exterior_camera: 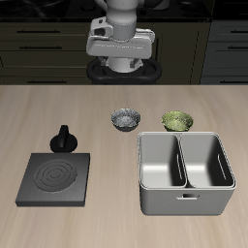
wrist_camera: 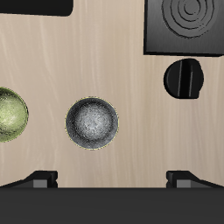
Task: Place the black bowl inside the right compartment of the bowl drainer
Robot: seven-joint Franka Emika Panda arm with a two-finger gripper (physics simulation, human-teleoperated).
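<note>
Exterior view shows the gripper (exterior_camera: 121,66) hanging high above the far part of the table (exterior_camera: 107,136), well apart from everything on it; its 2 fingers stand spread with nothing between them, and in the wrist view the fingertips (wrist_camera: 39,178) sit wide apart at the frame's edge. The black bowl (exterior_camera: 124,119) (wrist_camera: 93,122) rests upright on the bare wood, dark outside with a pale speckled inside, far from the table's front edge and just beyond the far rim of the bowl drainer (exterior_camera: 186,199); it is near that rim but not touching it. The bowl drainer is a grey metallic bin with a central divider and 2 deep compartments, both holding nothing. A green-yellow bowl (exterior_camera: 176,120) (wrist_camera: 7,113) sits beside the black bowl, also just behind the drainer's far rim; the 2 bowls are apart. On the black bowl's other side a small black knobbed object (exterior_camera: 64,139) (wrist_camera: 185,79) stands on the wood, and nearer the front edge lies a flat black stove plate (exterior_camera: 55,179) (wrist_camera: 185,26) with concentric rings.
</note>
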